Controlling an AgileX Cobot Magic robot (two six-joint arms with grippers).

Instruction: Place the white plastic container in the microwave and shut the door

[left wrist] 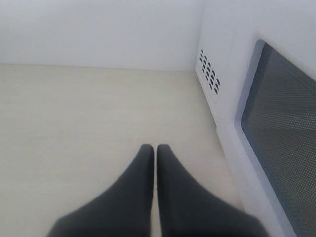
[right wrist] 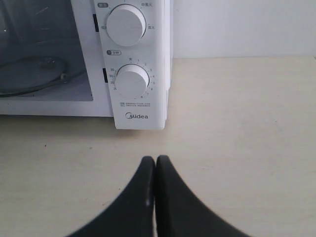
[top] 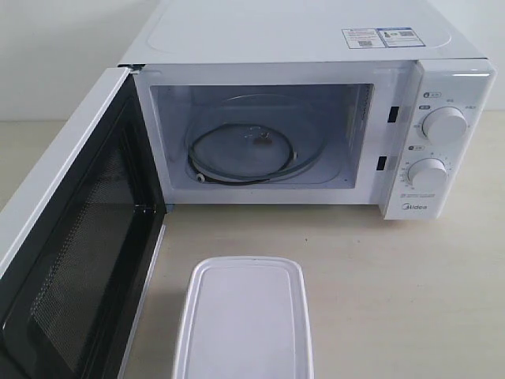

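The white plastic container (top: 243, 320) lies lidded on the table in front of the microwave (top: 316, 118), at the bottom middle of the exterior view. The door (top: 75, 253) is swung wide open to the left, showing the cavity and its glass turntable (top: 252, 154). Neither gripper shows in the exterior view. My left gripper (left wrist: 155, 148) is shut with nothing in it, over bare table beside the door's outer face (left wrist: 281, 128). My right gripper (right wrist: 155, 160) is shut and empty, over the table in front of the dial panel (right wrist: 133, 64).
The pale table (top: 394, 300) runs around the microwave to a white wall behind. A vent grille (left wrist: 209, 71) marks the microwave's side in the left wrist view. Two round dials (top: 443, 124) sit on the right panel.
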